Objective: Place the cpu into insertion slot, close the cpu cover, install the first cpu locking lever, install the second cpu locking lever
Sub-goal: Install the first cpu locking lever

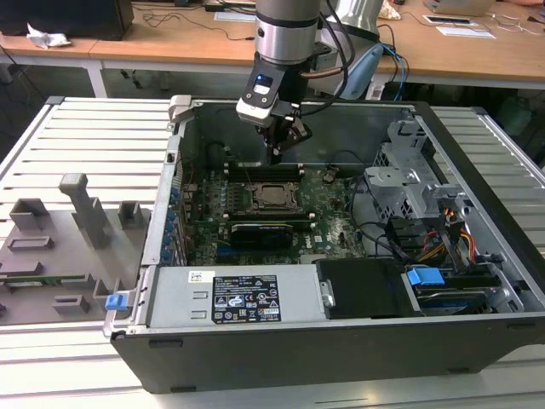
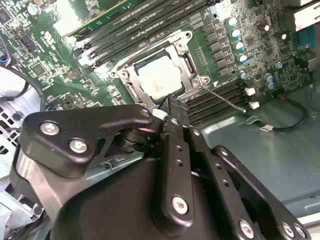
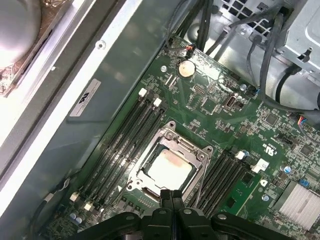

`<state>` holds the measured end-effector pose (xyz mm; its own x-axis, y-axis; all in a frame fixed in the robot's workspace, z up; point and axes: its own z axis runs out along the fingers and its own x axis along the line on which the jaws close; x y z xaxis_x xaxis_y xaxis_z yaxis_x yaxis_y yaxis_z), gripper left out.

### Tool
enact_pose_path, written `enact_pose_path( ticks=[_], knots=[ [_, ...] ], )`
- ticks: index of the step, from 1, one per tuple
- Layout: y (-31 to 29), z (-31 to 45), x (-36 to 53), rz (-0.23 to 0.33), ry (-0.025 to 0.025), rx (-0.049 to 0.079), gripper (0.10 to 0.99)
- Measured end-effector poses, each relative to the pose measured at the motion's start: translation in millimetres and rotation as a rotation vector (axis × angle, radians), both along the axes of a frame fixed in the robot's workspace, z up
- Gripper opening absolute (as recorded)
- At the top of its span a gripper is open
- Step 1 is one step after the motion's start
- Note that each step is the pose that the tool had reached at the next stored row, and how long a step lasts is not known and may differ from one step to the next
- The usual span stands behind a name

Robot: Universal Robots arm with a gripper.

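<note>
Jaws pinched together on nothing, tips just beside the cpu cover (image 3: 187,141) — cpu (image 3: 169,167) seated beneath it — you risk them skidding off and gouging the motherboard (image 3: 210,105) if pressed off-centre.

Bright even light, blown-out corner glare.

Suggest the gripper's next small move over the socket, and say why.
Probably ease the shut gripper down onto the thin lever beside the cpu cover and press it. The cpu already sits in the window of the closed cover, and the lever's rod looks angled out, unlatched.
</note>
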<state>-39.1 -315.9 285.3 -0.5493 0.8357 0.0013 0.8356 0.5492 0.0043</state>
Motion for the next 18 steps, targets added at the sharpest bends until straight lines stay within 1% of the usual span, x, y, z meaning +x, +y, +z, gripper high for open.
enact_pose_path(
  ticks=[11,18],
  knots=[
    [0.0,-0.4,0.0,0.055,0.0000,0.000,0.106],
    [0.0,-0.4,0.0,0.100,0.0000,0.000,0.106]
  ],
)
